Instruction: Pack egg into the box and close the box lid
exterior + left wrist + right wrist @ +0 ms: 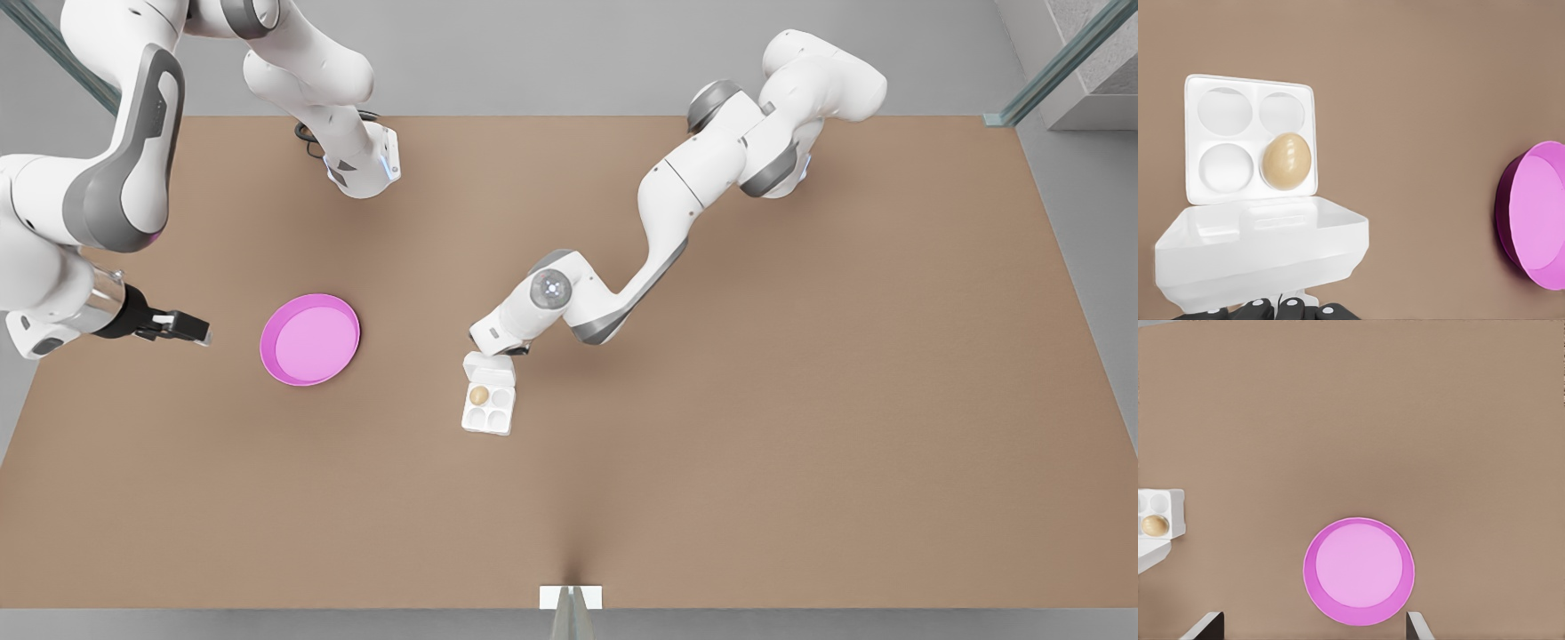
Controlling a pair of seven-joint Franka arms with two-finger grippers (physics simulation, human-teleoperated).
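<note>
Left tool (494, 348) sat at the raised box lid (489, 368), its grip not discernible; right tool (191, 328) hung released beside the pink plate (310, 340).

On the brown surface (800, 400), the egg (479, 395) lay in one cup of the white box (488, 409), the cup nearest the lid on the side toward the plate; three cups were bare. The lid stood partly up between the left tool and the cups. The plate lay well apart from the box, between it and the right tool's spread fingers (1205, 628).
</note>
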